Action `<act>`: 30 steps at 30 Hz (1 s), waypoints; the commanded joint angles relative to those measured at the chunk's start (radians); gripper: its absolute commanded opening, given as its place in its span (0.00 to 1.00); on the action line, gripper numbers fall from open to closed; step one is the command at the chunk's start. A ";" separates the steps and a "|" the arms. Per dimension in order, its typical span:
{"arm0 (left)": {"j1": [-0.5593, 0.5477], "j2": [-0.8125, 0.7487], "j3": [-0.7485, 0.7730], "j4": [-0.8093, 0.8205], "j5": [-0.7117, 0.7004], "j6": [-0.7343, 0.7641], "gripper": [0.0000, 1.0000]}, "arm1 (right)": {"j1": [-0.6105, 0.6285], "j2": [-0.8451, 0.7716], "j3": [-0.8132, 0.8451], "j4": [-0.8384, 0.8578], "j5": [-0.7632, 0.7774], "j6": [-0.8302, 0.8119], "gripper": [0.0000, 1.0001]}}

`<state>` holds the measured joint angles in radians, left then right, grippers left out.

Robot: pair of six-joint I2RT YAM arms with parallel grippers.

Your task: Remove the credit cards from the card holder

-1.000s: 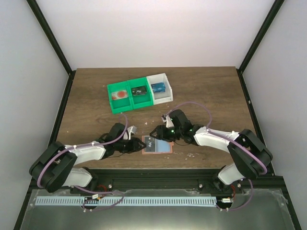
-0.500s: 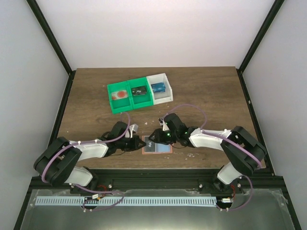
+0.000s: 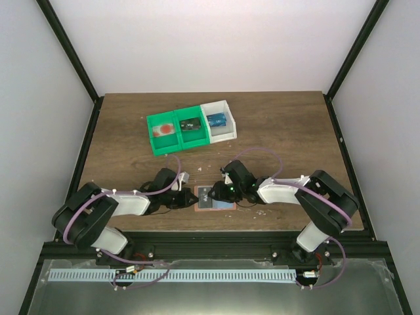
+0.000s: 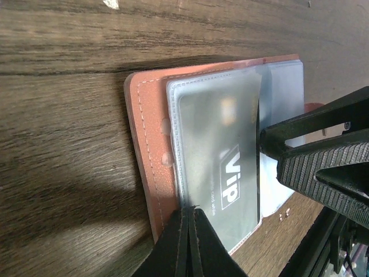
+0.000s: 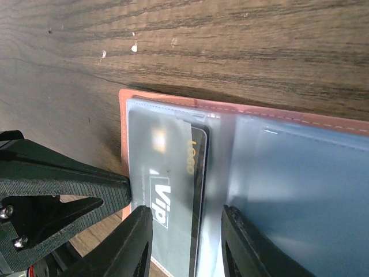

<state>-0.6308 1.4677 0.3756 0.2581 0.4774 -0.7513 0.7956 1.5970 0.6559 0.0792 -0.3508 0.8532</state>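
The salmon-pink card holder (image 3: 226, 202) lies open near the table's front edge. A dark card marked "Vip" (image 4: 219, 156) sits in the clear sleeve of its left half; it also shows in the right wrist view (image 5: 167, 167). The right half (image 5: 288, 173) looks blue under its sleeve; I cannot tell card from lining. My left gripper (image 4: 189, 209) is shut, and its tip presses on the holder's left edge (image 4: 144, 144). My right gripper (image 5: 187, 231) is open just above the dark card, its fingers on either side of the card's inner edge.
Two green bins (image 3: 176, 131) and a white bin (image 3: 220, 119) stand in a row at mid table, each holding a small item. Pale crumbs lie on the wood beside the holder (image 5: 134, 48). The two grippers (image 3: 200, 195) almost meet over the holder.
My right gripper has moved down, onto the holder's left half. My left gripper has stayed at the holder's left edge. The holder has stayed in place.
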 commanded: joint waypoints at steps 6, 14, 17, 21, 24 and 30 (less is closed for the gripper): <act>0.000 0.031 -0.009 0.003 -0.012 0.018 0.00 | 0.012 0.022 0.001 0.007 0.040 -0.024 0.34; -0.001 0.029 -0.015 0.006 -0.016 0.013 0.00 | 0.011 0.045 0.007 0.050 -0.016 -0.039 0.28; -0.001 0.023 -0.019 0.005 -0.016 0.013 0.00 | 0.011 0.049 0.007 0.051 -0.017 -0.045 0.25; 0.000 0.024 -0.016 -0.003 -0.017 0.017 0.00 | 0.012 0.058 0.005 0.059 -0.023 -0.046 0.21; -0.001 0.023 -0.017 -0.001 -0.017 0.018 0.00 | 0.011 0.062 0.004 0.069 -0.039 -0.048 0.17; 0.000 0.026 -0.025 0.003 -0.015 0.015 0.00 | 0.010 0.064 -0.003 0.090 -0.072 -0.045 0.11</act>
<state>-0.6304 1.4765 0.3714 0.2783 0.4797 -0.7513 0.7952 1.6444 0.6548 0.1318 -0.3645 0.8200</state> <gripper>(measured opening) 0.013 0.118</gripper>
